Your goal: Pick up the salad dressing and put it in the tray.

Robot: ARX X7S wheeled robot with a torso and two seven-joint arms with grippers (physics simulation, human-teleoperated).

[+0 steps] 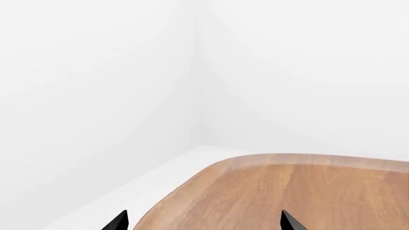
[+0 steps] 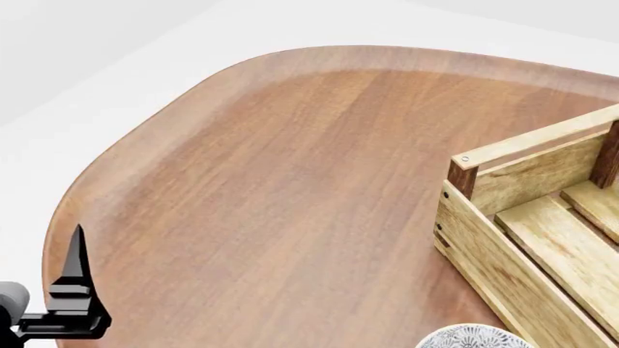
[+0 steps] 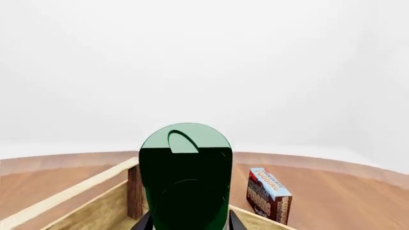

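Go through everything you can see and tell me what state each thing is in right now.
Salad dressing: held between the right pincer's fingers, dark-green cap on.
Right pincer: shut on the salad dressing, above the tray.
Left pincer: open, holding nothing.
Tray: upright on the table; visible part bare.
Carton: upright beyond the tray.
Bowl: mostly out of view.

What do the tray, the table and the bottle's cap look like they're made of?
The tray looks like pale unfinished wood: visible grain, separate slats, darker brown corner posts. The table looks like reddish-brown wood or veneer with a smooth satin finish and long grain streaks. The salad dressing cap reads as dark green matte plastic, though the render leaves that open.
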